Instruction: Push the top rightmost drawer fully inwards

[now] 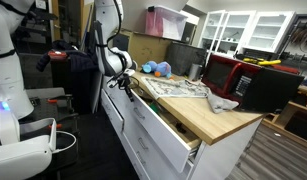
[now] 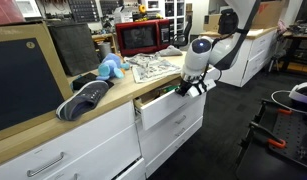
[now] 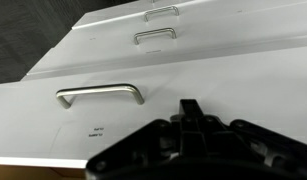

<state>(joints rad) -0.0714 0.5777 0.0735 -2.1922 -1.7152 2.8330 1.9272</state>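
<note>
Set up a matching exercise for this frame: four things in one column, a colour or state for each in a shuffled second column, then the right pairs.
Things:
1. top drawer
2. plush toy
3. microwave
4. newspaper

Colour or state:
A. red
B. spread out flat
C. pulled partly out
D. blue

Pairs: 1-C, 2-D, 3-A, 4-B

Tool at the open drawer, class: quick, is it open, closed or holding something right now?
Tool: looks closed in the wrist view, holding nothing, beside the front of the top rightmost drawer.
</note>
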